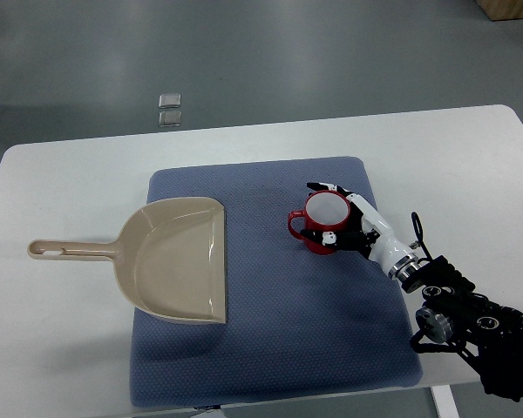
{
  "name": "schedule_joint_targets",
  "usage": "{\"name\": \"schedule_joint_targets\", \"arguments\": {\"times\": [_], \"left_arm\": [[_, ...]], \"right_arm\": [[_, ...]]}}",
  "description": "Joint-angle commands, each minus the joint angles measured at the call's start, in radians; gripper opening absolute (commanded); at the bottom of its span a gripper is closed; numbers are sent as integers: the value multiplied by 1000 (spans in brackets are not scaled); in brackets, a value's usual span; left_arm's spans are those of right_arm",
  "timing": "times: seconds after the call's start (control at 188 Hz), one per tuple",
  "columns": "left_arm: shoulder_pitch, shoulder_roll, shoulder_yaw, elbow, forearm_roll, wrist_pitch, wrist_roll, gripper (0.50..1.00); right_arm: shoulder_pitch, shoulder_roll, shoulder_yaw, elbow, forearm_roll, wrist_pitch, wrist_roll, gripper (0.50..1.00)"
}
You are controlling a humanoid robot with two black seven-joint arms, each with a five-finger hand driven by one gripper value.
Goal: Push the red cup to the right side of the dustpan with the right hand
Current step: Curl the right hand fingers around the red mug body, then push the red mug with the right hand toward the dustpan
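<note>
A red cup (317,222) with a white inside stands upright on the blue mat (270,348), its handle pointing left. It is to the right of the beige dustpan (176,261), with a gap of mat between them. My right hand (342,218) comes in from the lower right and rests against the cup's right side. Its fingers (325,187) curve around the cup's far rim and its thumb lies at the near side. The left arm does not show.
The dustpan's handle (70,251) points left onto the white table (61,348). The open mouth of the dustpan faces right. Two small grey squares (169,108) lie on the floor beyond the table's far edge.
</note>
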State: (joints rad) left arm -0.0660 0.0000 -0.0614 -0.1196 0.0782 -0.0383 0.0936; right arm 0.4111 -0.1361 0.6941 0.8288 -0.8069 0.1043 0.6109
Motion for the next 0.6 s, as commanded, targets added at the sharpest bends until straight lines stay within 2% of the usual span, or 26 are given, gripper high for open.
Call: {"name": "schedule_joint_targets", "arguments": {"times": [0.0,0.595], "left_arm": [[0,0,0,0,0,0,0,1000],[0,0,0,0,0,0,0,1000]], "right_arm": [[0,4,-2,1,0,0,0,926],[3,36,-10,7,-8,0,0,924]]}}
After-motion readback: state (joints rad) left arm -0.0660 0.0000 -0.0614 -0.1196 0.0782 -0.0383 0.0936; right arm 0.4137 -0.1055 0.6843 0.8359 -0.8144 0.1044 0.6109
